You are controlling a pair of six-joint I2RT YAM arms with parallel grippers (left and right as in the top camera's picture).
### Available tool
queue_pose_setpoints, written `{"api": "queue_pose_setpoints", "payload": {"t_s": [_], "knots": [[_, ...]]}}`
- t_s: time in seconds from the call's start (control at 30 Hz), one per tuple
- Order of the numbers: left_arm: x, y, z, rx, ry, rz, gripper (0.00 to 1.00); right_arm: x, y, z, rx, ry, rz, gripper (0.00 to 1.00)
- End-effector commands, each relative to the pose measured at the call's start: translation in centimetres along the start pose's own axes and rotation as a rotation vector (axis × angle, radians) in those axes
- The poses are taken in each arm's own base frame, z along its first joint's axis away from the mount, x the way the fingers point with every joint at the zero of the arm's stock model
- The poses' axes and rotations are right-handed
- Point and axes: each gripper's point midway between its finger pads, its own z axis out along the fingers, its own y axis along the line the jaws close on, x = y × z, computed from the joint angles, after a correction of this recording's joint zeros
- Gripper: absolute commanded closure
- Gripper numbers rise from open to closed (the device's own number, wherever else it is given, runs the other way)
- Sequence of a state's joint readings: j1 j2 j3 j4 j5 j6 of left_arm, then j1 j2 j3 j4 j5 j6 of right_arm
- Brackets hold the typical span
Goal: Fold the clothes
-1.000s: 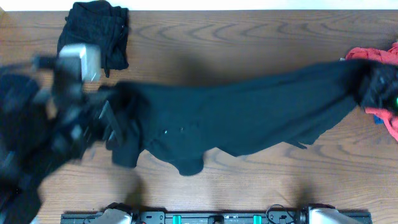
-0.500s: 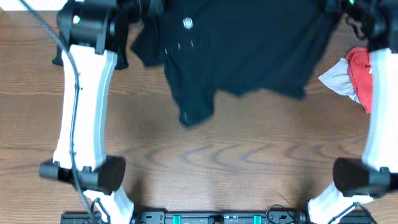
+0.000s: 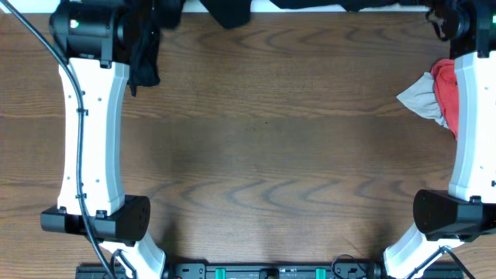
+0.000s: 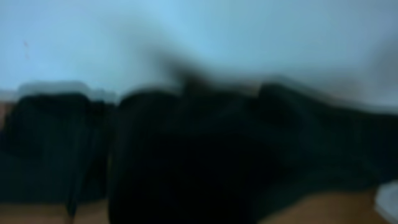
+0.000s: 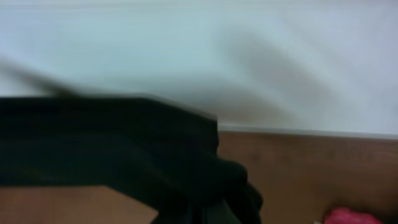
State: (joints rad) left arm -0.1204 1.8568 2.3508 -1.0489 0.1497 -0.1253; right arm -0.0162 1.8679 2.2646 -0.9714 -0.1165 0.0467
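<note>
A black top [image 3: 232, 11] is stretched along the table's far edge, and only its lower hem shows in the overhead view. Both arms reach out to that edge, the left arm [image 3: 89, 116] and the right arm [image 3: 473, 139]. Blurred black fabric [image 4: 186, 162] fills the lower part of the left wrist view and hides the fingers. In the right wrist view the same black top [image 5: 124, 149] bunches where the jaws sit. Both grippers are shut on this garment. A second black garment [image 3: 143, 62] lies at the rear left. A red tee [image 3: 446, 89] and a light grey piece [image 3: 422, 101] lie at the right edge.
The brown wooden table [image 3: 263, 155] spreads between the two arms. A white wall [image 5: 249, 56] stands just behind the far edge. Both arm bases [image 3: 116, 221] sit at the near edge, on a black rail.
Both arms swung out from the table's middle to its far edge, carrying the black top with them. The top went from spread over the table to almost out of the overhead view.
</note>
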Motion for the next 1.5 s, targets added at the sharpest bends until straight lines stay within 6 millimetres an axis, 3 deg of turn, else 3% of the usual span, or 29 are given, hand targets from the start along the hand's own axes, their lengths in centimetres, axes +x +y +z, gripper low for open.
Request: {"api": "queue_pose_setpoints", "payload": {"t_s": [0.0,0.17,0.27,0.47,0.53,0.57,0.6,0.7,0.77,0.8,1.1,1.27,1.33,1.47], "knots": [[4.5,2.1,0.1,-0.082,0.180,-0.017,0.94,2.7,-0.6,-0.5,0.029,0.113,-0.012,0.99],[15.4,4.1,-0.3,-0.203,0.618,-0.172,0.94,11.8,-0.7,-1.8,0.037,0.485,0.065,0.99],[20.0,4.8,-1.0,-0.267,0.804,-0.233,0.94,15.8,-0.7,-3.0,0.046,0.652,0.084,0.99],[25.0,5.5,-2.4,-0.313,1.018,-0.232,0.94,20.3,-0.5,-5.3,0.050,0.867,0.098,0.99],[25.9,5.5,-2.5,-0.315,1.054,-0.221,0.94,21.1,-0.2,-5.5,0.042,0.893,0.091,0.95],[26.4,5.5,-2.5,-0.313,1.075,-0.209,0.93,21.6,0.0,-5.5,0.034,0.911,0.074,0.82],[27.0,5.5,-2.6,-0.315,1.094,-0.204,0.88,22.2,0.1,-5.5,0.030,0.931,0.068,0.58],[28.0,5.6,-2.7,-0.314,1.135,-0.188,0.66,23.9,0.2,-5.4,0.026,0.991,0.062,0.32],[28.4,5.7,-2.8,-0.316,1.149,-0.186,0.09,24.9,0.1,-5.4,0.028,1.027,0.067,0.18],[28.4,5.7,-2.8,-0.314,1.153,-0.182,0.01,25.3,0.1,-5.5,0.029,1.042,0.068,0.16],[28.4,5.7,-2.6,-0.302,1.147,-0.167,0.02,25.3,-0.1,-4.7,0.035,1.018,0.063,0.11],[27.7,5.7,-1.1,-0.278,1.086,-0.148,0.01,24.4,-0.2,-3.3,0.032,0.954,0.057,0.07],[27.4,5.7,-0.6,-0.273,1.062,-0.146,0.05,24.2,-0.2,-2.9,0.031,0.936,0.055,0.06],[26.5,5.7,1.0,-0.256,0.990,-0.142,0.28,23.3,-0.2,-1.7,0.025,0.874,0.051,0.08]]}}
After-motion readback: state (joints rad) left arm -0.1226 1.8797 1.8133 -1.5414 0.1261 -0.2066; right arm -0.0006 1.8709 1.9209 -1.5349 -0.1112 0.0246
